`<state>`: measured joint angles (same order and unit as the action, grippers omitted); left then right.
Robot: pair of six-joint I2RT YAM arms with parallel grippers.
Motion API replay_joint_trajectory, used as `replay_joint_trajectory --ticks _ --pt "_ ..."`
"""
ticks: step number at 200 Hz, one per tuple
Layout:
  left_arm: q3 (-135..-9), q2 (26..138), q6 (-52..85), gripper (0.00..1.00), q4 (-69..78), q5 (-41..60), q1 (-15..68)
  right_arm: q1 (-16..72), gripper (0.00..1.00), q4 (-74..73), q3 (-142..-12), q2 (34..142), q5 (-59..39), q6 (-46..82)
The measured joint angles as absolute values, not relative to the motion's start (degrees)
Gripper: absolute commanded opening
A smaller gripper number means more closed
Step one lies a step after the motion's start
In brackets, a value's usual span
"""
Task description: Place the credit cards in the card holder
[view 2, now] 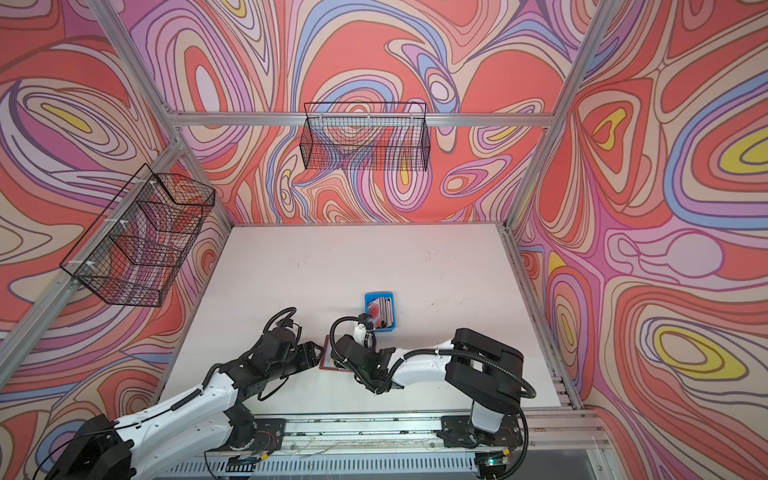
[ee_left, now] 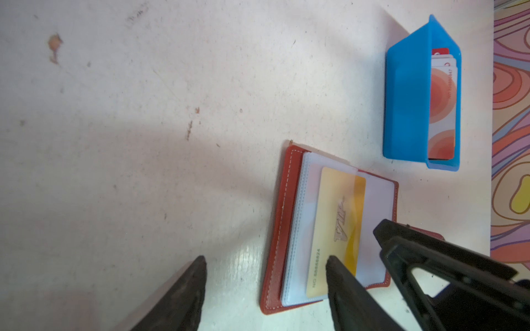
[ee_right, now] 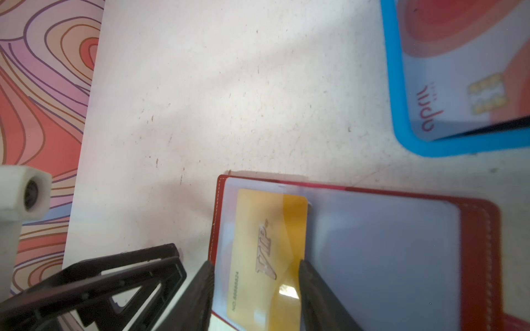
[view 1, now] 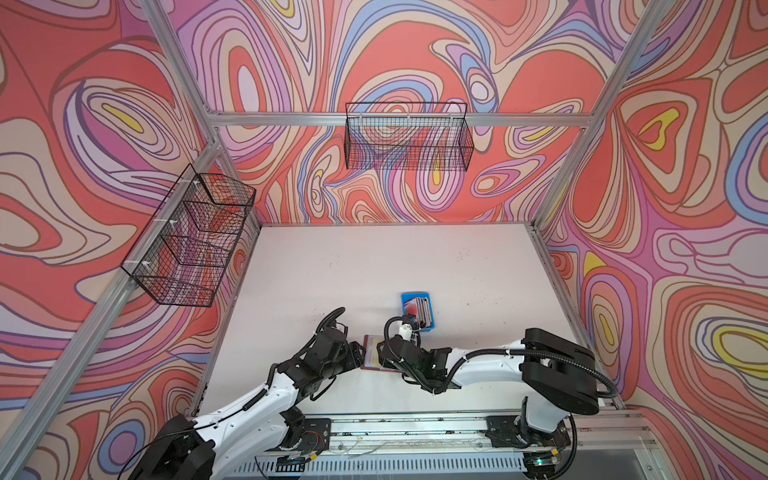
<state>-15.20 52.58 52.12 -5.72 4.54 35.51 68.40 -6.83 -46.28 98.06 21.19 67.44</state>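
Right gripper [ee_right: 256, 283] jaws apart, straddling yellow card [ee_right: 266, 240] lying mostly in holder [ee_right: 481, 229] sleeve. Left gripper [ee_left: 263, 286] also apart, one fingertip [ee_left: 334, 268] on holder. Rest of cards [ee_right: 447, 71] sit in tray [ee_right: 393, 86] just past holder, nearer right arm, so you'd likely reach with that one.

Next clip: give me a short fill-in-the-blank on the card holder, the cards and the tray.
The card holder lies ___ on the table. The yellow card, partly in its clear sleeve, reads ___. The other credit cards sit in a ___ tray.
Missing words: open, VIP, blue.
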Motion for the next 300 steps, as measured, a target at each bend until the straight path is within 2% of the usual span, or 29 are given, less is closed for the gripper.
replay_joint_trajectory --ticks 35,67,254,300 --pt "-14.9 52.8 52.1 0.68 -5.3 5.0 35.5 69.1 0.5 -8.3 -46.3 101.2 20.7 67.8" --pt "-14.8 53.4 52.1 0.68 -4.6 5.8 35.5 69.2 0.43 -11.3 -47.4 103.7 20.3 67.9" --pt "-13.2 54.8 52.2 0.6 0.3 7.7 35.0 69.8 0.22 -19.3 -48.6 107.7 17.8 67.7" --pt "-12.5 54.0 52.5 0.59 0.8 7.7 34.9 69.8 0.22 -22.3 -47.6 108.0 17.1 67.6"
